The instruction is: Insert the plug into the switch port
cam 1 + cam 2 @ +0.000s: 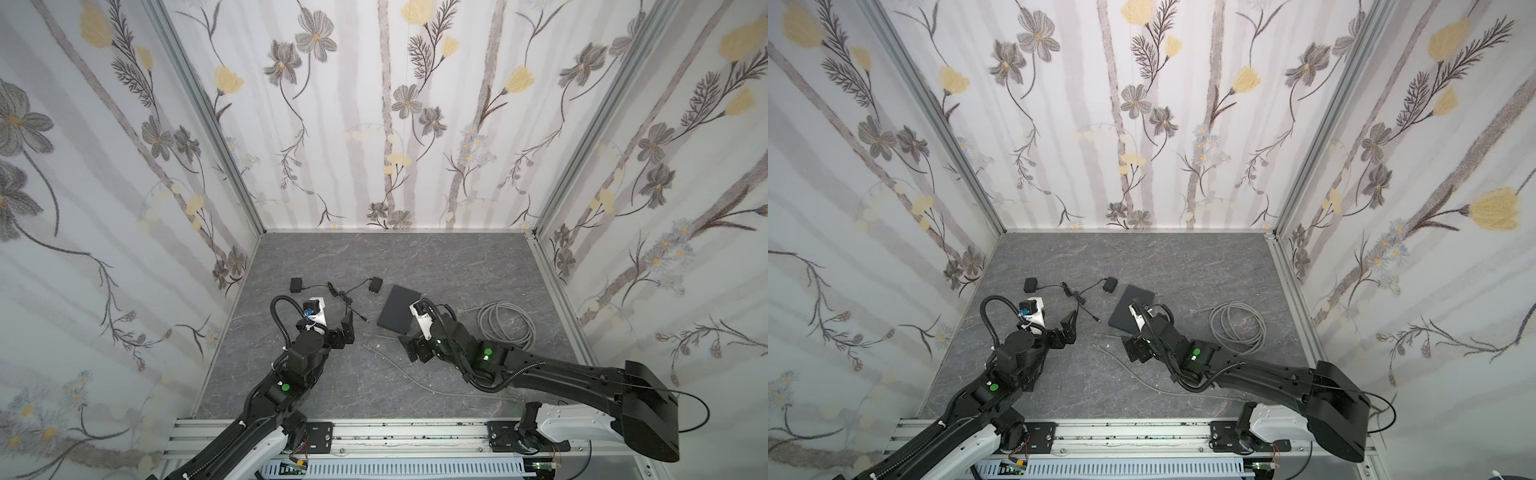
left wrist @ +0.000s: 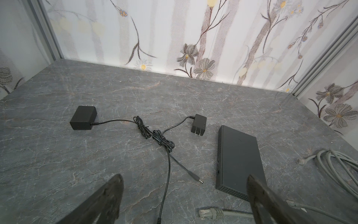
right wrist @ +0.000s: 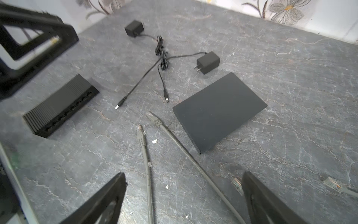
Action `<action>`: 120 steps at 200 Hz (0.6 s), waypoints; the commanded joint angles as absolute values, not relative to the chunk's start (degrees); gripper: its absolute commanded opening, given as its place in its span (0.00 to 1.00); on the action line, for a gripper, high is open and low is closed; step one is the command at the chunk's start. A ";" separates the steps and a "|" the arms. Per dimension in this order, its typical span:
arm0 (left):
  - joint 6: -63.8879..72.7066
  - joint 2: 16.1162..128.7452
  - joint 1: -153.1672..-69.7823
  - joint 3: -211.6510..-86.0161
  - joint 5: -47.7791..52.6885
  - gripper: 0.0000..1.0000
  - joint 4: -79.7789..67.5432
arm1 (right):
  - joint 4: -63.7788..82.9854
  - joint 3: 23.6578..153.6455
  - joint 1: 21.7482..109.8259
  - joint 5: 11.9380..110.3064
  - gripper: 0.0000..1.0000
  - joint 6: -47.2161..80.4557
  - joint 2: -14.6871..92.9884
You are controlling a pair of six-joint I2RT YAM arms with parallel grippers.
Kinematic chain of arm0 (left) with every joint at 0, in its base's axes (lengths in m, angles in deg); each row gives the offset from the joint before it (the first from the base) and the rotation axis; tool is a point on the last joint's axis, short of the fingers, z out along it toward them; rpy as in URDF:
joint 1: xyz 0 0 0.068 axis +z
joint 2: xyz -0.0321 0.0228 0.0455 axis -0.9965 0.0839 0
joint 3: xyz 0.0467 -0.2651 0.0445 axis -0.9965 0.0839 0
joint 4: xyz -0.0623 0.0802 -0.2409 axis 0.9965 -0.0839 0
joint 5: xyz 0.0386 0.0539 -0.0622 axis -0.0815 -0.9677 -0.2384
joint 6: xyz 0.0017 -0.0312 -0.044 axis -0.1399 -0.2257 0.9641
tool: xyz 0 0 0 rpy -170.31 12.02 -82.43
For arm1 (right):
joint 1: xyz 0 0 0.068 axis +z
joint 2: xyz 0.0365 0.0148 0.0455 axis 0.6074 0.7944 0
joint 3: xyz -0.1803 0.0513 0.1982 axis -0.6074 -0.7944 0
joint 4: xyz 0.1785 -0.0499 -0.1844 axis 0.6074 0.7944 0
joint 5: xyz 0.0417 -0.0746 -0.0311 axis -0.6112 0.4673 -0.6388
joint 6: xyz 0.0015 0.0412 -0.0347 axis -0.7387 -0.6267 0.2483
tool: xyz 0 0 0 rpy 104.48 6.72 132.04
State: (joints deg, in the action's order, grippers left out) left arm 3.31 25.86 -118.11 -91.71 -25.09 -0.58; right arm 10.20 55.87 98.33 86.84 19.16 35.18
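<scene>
A flat black switch (image 1: 398, 309) (image 2: 240, 159) (image 3: 219, 110) lies mid-table. A second, ribbed switch (image 3: 60, 106) with a row of ports sits beneath my left arm and is hidden in both top views. Grey network cable plugs (image 3: 140, 133) (image 3: 154, 119) (image 2: 209, 213) lie loose between the arms. My left gripper (image 1: 332, 321) (image 1: 1054, 322) (image 2: 184, 177) is open and empty above a black barrel plug (image 2: 199, 180). My right gripper (image 1: 409, 347) (image 1: 1133, 347) (image 3: 183, 174) is open, straddling two grey cables (image 3: 148, 180), with a clear-tipped plug (image 3: 237, 183) beside one finger.
Two black power adapters (image 1: 296, 284) (image 1: 375, 284) with tangled thin cords (image 1: 338, 295) lie behind the grippers. A coiled grey cable (image 1: 505, 326) (image 1: 1237, 326) rests at the right, with a free plug (image 3: 332, 183). Flowered walls enclose the table on three sides.
</scene>
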 commanded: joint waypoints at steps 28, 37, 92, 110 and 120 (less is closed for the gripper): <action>4.62 29.43 -116.88 -92.05 -26.14 1.00 1.60 | 10.06 65.67 98.84 84.02 0.92 21.62 46.56; 5.21 30.36 -116.50 -91.95 -26.47 1.00 1.87 | 10.81 67.21 98.86 83.34 0.93 21.66 48.18; 14.74 38.90 -112.89 -97.56 -17.73 0.83 -4.84 | 9.91 67.59 98.62 74.36 0.90 19.42 50.84; 19.78 39.32 -112.05 -100.29 -18.89 0.82 -11.85 | 6.10 67.87 98.51 67.54 0.87 15.59 52.14; 23.33 37.74 -111.38 -100.99 -20.61 0.90 -15.73 | 2.89 68.32 98.57 64.30 0.85 12.77 53.53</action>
State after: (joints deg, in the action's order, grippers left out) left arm 13.78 39.11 -112.45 -98.94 -19.52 -6.04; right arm 9.77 67.67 98.53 74.55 19.14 51.36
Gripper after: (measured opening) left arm 0.832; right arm 0.865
